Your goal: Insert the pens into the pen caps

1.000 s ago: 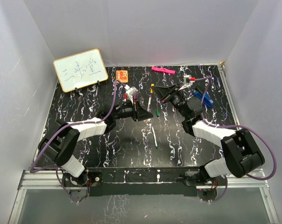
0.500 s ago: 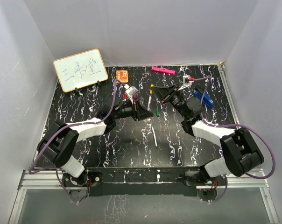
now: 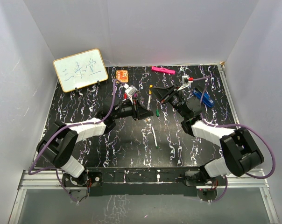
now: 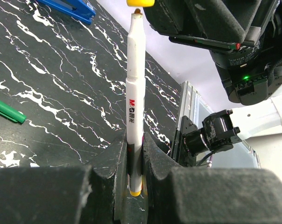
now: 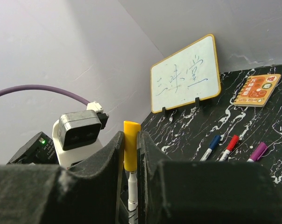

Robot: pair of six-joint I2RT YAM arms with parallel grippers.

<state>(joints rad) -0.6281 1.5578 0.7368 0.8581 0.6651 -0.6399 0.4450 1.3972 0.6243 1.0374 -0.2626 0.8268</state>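
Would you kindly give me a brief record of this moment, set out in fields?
Left tool: shut on yellow pen
Right tool: shut on yellow cap
Pen and cap: tip at the cap's mouth, not seated
Lying on table: green cap, loose pen
Capped, lying together: blue pen, red pen, purple pen

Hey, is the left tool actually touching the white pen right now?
Touching. The left wrist view shows both fingers of the left tool pressed against the white pen at its lower barrel, no gap either side.
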